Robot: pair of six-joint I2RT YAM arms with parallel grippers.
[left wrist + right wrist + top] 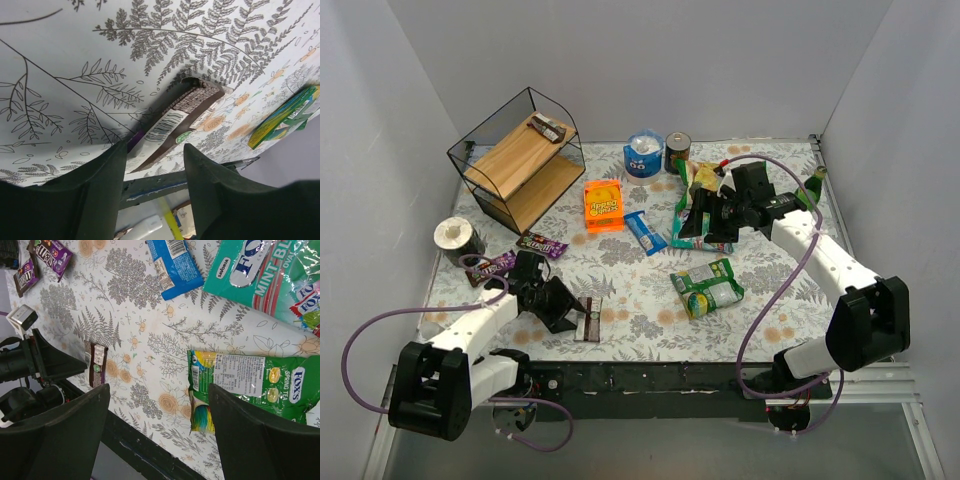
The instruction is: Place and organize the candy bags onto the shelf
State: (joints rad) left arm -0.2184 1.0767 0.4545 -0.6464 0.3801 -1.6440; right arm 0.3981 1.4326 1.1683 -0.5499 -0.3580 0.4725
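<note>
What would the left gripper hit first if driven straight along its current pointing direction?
The brown candy bar: it lies flat on the table dead ahead, its near end seemingly between the left gripper's open fingers. Depth is hard to judge, but it looks very close.

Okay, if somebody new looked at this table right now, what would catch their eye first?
Probably the bright orange box mid-table on the fern-print tablecloth. At far left, the wire-framed wooden shelf holds one dark candy bar on its top board. Near the front edge, the left gripper, jaws open, points at a brown candy bar.
</note>
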